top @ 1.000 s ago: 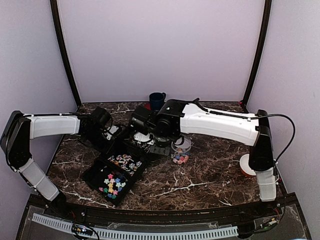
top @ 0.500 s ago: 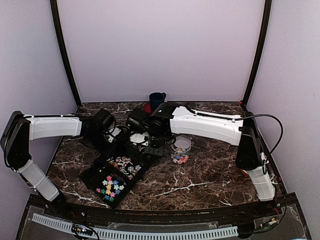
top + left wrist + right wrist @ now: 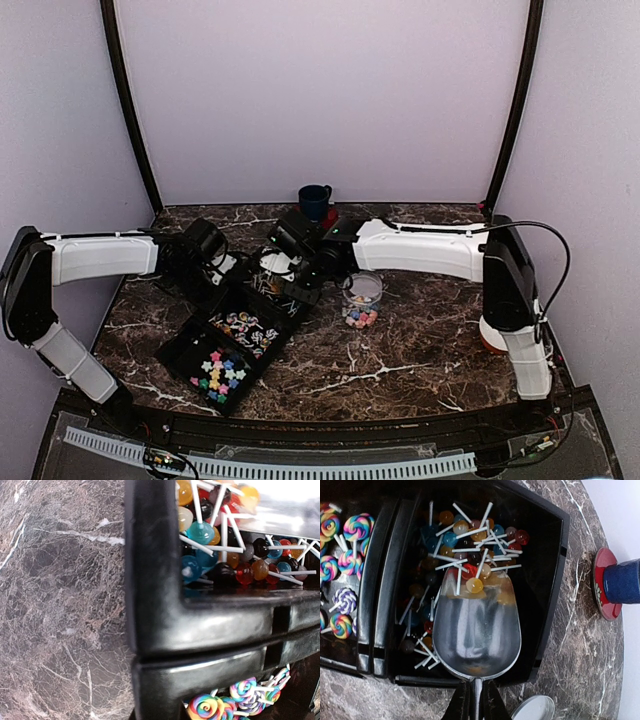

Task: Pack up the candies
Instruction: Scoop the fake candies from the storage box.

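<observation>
A black three-part tray (image 3: 178,348) holds star candies (image 3: 220,368) in its near part, swirl lollipops (image 3: 246,328) in the middle part, and small ball lollipops (image 3: 470,535) with pale sticks in the far part. My right gripper (image 3: 476,702) is shut on the handle of a metal scoop (image 3: 476,630). The scoop's tip lies among the ball lollipops, with a few on its front edge. My left gripper (image 3: 222,272) is at the tray's left side, by the middle part. Its wrist view shows the tray rim (image 3: 165,625) up close, with the fingers hidden. A clear jar (image 3: 363,290) stands right of the tray, with coloured candies (image 3: 360,318) low in it.
A blue cup (image 3: 314,200) on a red coaster (image 3: 601,587) stands behind the tray. A round pale rim (image 3: 535,710) lies by the tray's right corner. An orange and white round thing (image 3: 490,335) lies by the right arm's base.
My right arm has moved left and down, carrying the scoop from near the jar into the tray's far part. The left arm has barely moved.
</observation>
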